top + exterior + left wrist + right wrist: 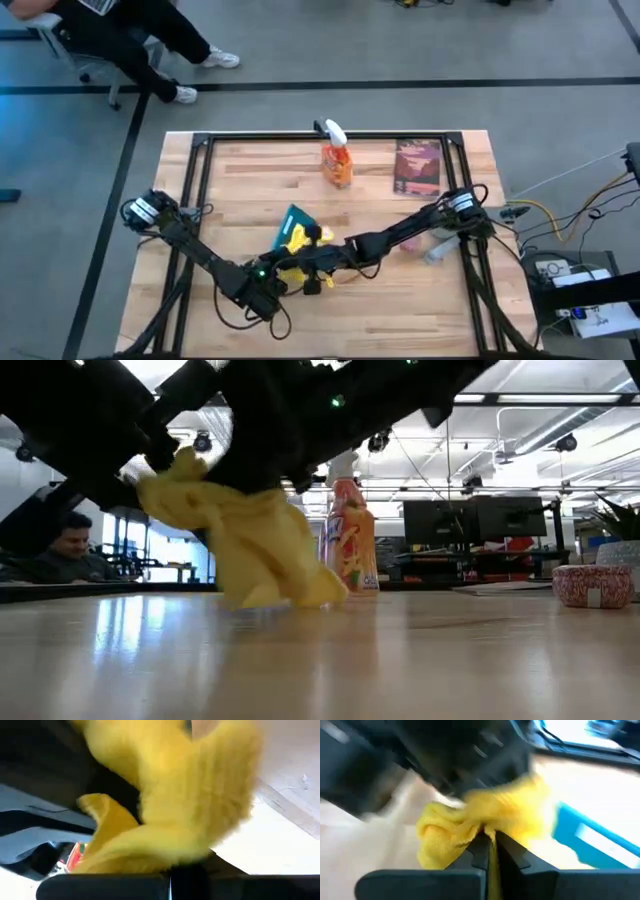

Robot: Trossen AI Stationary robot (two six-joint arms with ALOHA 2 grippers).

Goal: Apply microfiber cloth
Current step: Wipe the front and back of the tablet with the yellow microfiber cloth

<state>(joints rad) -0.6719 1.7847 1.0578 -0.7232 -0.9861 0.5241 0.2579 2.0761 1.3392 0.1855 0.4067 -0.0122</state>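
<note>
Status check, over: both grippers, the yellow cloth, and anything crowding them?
Right gripper shut on microfiber cloth, bunched, hanging down to the table. Left gripper right beside it, fingers unclear. Blue-edged tablet just behind; spray bottle stands apart.

Around the orange spray bottle [338,163] as landmark: open wood to its left, up to the frame rail [196,170]. To its right, a dark booklet [417,167] in the way. Nearer than it, both arms crossed over the yellow cloth [296,242] and blue tablet [292,222].

Bunched yellow microfiber cloth [245,545] (hanging, crumpled)
</note>
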